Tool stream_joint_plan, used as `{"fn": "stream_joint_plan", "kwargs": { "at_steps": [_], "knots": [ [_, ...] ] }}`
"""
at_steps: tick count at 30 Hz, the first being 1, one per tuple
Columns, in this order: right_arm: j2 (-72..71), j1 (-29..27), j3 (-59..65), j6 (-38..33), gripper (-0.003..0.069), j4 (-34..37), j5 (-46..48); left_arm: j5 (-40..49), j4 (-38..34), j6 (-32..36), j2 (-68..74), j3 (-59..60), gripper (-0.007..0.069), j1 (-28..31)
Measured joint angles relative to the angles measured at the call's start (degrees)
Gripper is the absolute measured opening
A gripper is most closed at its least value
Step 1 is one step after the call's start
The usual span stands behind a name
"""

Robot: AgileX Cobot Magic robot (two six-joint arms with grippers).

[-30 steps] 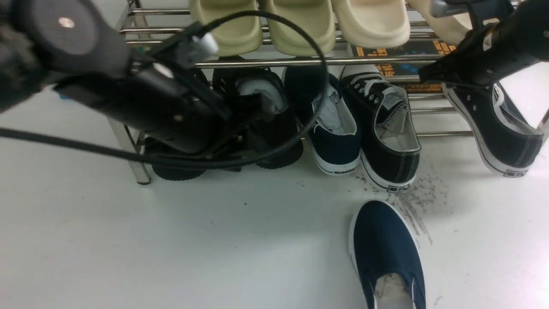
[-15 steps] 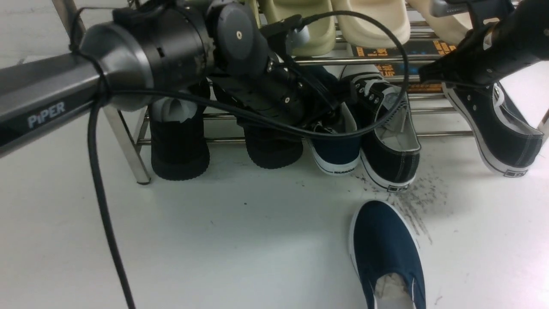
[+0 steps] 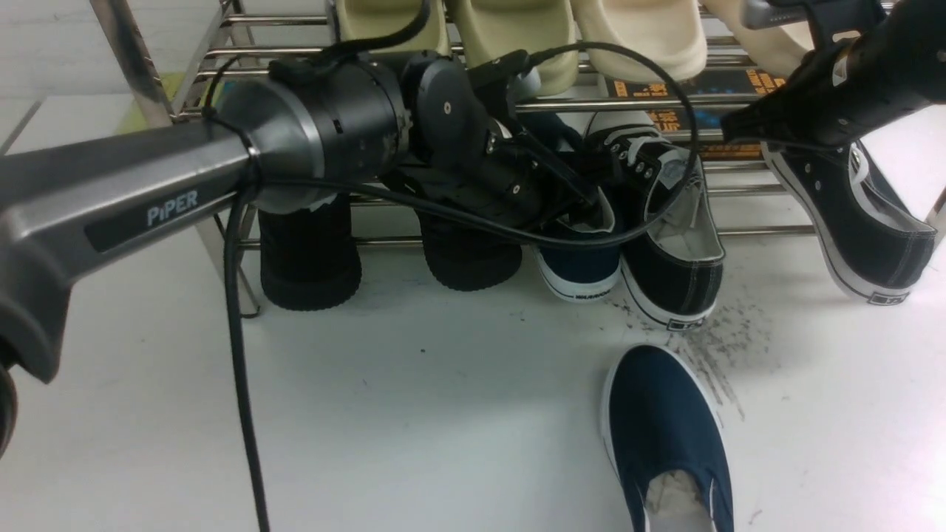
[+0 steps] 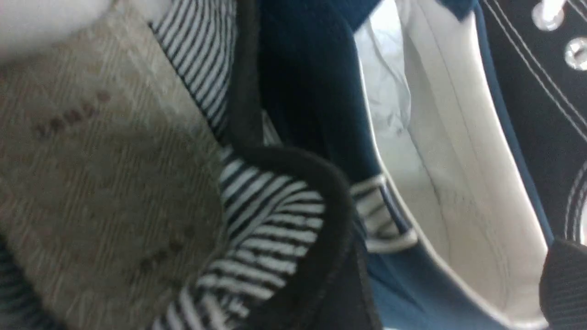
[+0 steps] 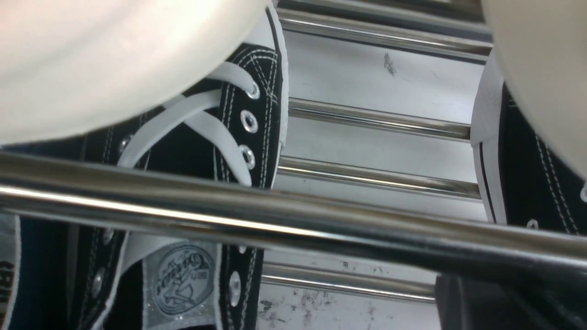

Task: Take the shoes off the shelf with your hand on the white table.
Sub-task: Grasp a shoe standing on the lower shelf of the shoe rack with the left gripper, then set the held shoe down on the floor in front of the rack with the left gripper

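Reaching into the shiny steel two-tier shelf (image 3: 754, 230), the left hand (image 3: 573, 198) sits at the mouth of the navy blue canvas slip-on shoe with the white sole (image 3: 580, 264) on the bottom row. That hand is open, not gripping. The other navy blue slip-on (image 3: 665, 421) lies on the white tabletop (image 3: 414, 414). The right hand (image 3: 746, 122) is pinched closed by the black lace-up sneakers (image 3: 676, 244). The left wrist view shows the shoe's white inside and one black finger (image 4: 566, 284). A second ago this hand was over the black knit shoes (image 3: 310, 258).
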Motion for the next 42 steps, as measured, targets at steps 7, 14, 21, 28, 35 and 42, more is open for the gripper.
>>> {"fn": "stream_joint_plan", "kwargs": {
  "at_steps": [7, 14, 21, 28, 35, 42],
  "knots": [
    [0.0, 0.0, 0.0, 0.0, 0.0006, -0.1, -0.1, -3.5, -0.5, 0.0, 2.5, -0.1, 0.049, 0.1],
    [0.0, 0.0, 0.0, 0.0, 0.0009, -0.1, -0.3, -4.3, -1.5, -0.3, 3.3, -0.1, 0.0379, 0.1],
    [0.0, 0.0, 0.0, 0.0, 0.0009, 0.0, -0.3, -3.2, -1.2, -3.4, 3.8, -0.1, 0.0067, 0.5],
    [0.0, 0.0, 0.0, 0.1, 0.0012, 0.1, -0.3, 1.7, 0.7, -5.6, -0.7, 0.3, 0.0057, 0.8],
    [0.0, 0.0, 0.0, 0.1, 0.0017, 0.1, -0.7, 9.3, 2.2, -5.6, -6.9, 0.4, 0.0057, 0.7],
    [0.0, 0.0, 0.0, 0.1, 0.002, 0.0, -1.0, 13.2, 4.0, -5.7, -8.8, 0.4, 0.0053, 0.6]
  ]
}}
